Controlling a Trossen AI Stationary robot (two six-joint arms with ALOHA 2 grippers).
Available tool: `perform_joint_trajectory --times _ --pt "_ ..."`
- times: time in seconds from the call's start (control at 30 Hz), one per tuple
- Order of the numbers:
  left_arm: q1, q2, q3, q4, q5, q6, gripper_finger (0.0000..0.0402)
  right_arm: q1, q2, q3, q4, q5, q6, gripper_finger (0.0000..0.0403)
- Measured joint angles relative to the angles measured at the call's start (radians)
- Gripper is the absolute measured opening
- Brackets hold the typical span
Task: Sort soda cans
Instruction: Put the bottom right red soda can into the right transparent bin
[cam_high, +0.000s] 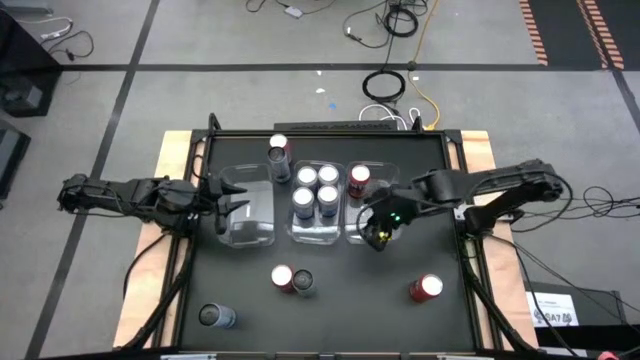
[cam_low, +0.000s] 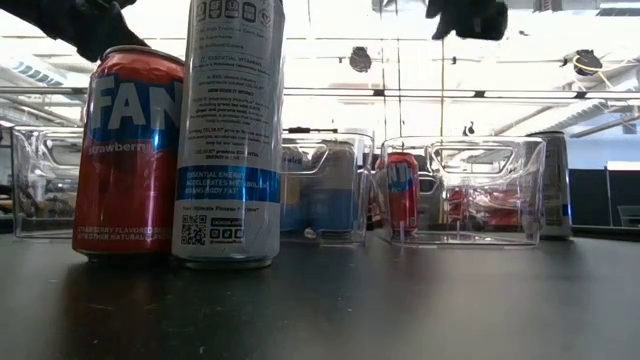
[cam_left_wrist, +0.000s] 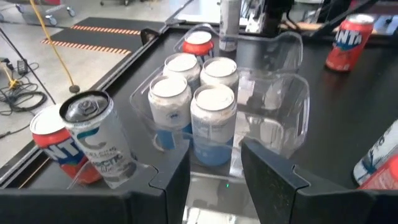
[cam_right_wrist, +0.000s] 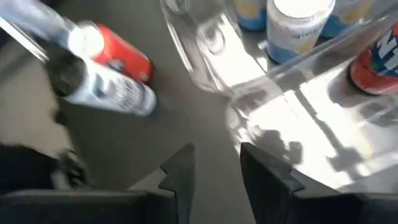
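— What is your right tool (cam_high: 378, 235) doing?

— It hangs over the near edge of the right bin (cam_low: 480, 190), fingers spread, nothing between them. My left tool (cam_high: 228, 205) waits over the left bin (cam_high: 250, 215), also spread and empty.

— So what is the step?

— As I judge it, fetching another red can for the right bin. The loose red can (cam_high: 425, 288) on my side of the table (cam_high: 350, 320) stands alone, so it is the easy pick. I should come down square over its top, keep the fingers wide until they straddle the body, then close at mid height and lift clear of the bin wall before going across.

— And the count?

— Three bins. Four blue-silver cans (cam_high: 315, 190), all packed upright in the middle bin (cam_low: 325, 140).
- Four red cans: one in the right bin (cam_high: 359, 180), the loose one, one near the front (cam_high: 283, 277), one beyond the bins (cam_left_wrist: 50, 143).
- Four grey cans: one touching the front red one (cam_high: 304, 283), one by the near left corner (cam_high: 215, 317), one beside the far red one (cam_left_wrist: 96, 140), one beyond the right bin (cam_low: 552, 185).

— The left bin?

— Nothing in it that I can see.
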Motion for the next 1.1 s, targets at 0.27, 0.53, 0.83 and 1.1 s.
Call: perform_joint_trajectory --times 0.27,0.53,0.83,1.1 --pt "0.0 0.0 0.0 0.066 0.0 0.0 0.0155 0.0 -0.035 0.0 0.152 0.002 -0.019 0.0117" --pt "0.0 0.0 0.0 0.075 0.0 0.001 0.0155 -0.033 -0.028 0.001 0.151 0.038 -0.079 0.0122" --pt "0.0 0.0 0.0 0.075 0.0 0.0 0.0155 -0.107 -0.027 0.001 -0.095 0.13 -0.093 0.0251" --pt "0.0 0.0 0.0 0.075 0.0 0.0 0.0155 -0.135 -0.023 0.0 -0.301 0.155 -0.043 0.0393"
